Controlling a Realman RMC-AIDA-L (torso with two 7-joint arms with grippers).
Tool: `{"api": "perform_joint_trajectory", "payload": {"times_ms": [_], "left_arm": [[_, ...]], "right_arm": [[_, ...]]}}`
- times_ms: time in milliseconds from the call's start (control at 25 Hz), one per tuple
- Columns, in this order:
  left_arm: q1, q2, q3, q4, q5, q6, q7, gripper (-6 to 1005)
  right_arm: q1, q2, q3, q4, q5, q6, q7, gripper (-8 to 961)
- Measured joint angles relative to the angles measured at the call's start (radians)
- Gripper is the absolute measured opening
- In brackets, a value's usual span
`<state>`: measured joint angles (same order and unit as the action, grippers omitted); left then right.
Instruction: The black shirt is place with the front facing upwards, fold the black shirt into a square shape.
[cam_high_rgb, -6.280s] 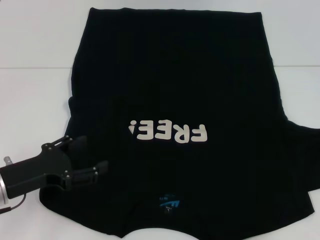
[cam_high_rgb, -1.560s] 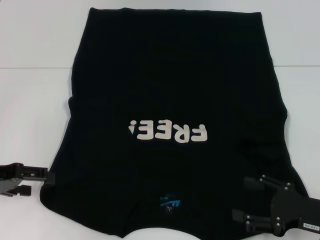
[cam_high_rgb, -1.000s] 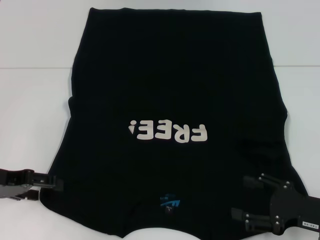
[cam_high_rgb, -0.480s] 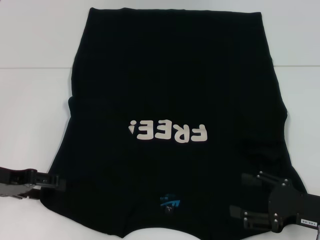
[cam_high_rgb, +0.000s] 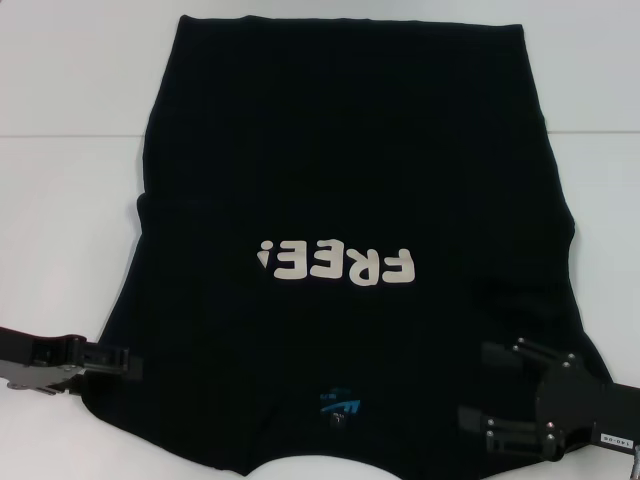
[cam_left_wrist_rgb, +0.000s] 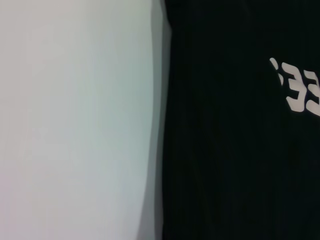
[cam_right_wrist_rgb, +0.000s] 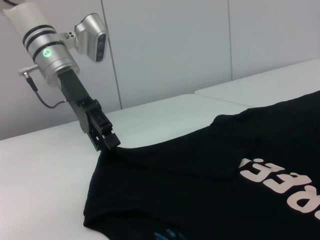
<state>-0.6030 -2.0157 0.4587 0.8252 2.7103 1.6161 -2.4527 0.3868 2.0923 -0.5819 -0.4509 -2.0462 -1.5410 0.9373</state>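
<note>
White table (cam_high_rgb: 70, 220), black shirt (cam_high_rgb: 350, 160) flat; left gripper (cam_high_rgb: 125, 360) at side edge, right gripper (cam_high_rgb: 480, 390) over corner

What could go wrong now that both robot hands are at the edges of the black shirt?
The left gripper meets the black shirt right at its edge, so it might catch only a thin bit of cloth that slips out. The right gripper sits over the other shoulder with jaws open; if only one side lifts, the fold could come out crooked.

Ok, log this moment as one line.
black shirt: flat, front up | left gripper: shut on shirt's left edge | right gripper: jaws open over shirt's right shoulder | fold: not begun
</note>
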Motion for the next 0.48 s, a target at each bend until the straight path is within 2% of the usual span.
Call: {"api": "perform_joint_trajectory", "payload": {"times_ms": [280, 480], "left_arm": [[0.0, 0.0, 0.019, 0.0, 0.002, -0.003, -0.001, 848], [-0.002, -0.002, 0.077, 0.009, 0.008, -0.004, -0.003, 836]], "right_arm": [[0.005, 0.0, 0.003, 0.0, 0.0, -0.003, 0.001, 913], [0.006, 0.0, 0.007, 0.0, 0.0, -0.004, 0.003, 913]]}}
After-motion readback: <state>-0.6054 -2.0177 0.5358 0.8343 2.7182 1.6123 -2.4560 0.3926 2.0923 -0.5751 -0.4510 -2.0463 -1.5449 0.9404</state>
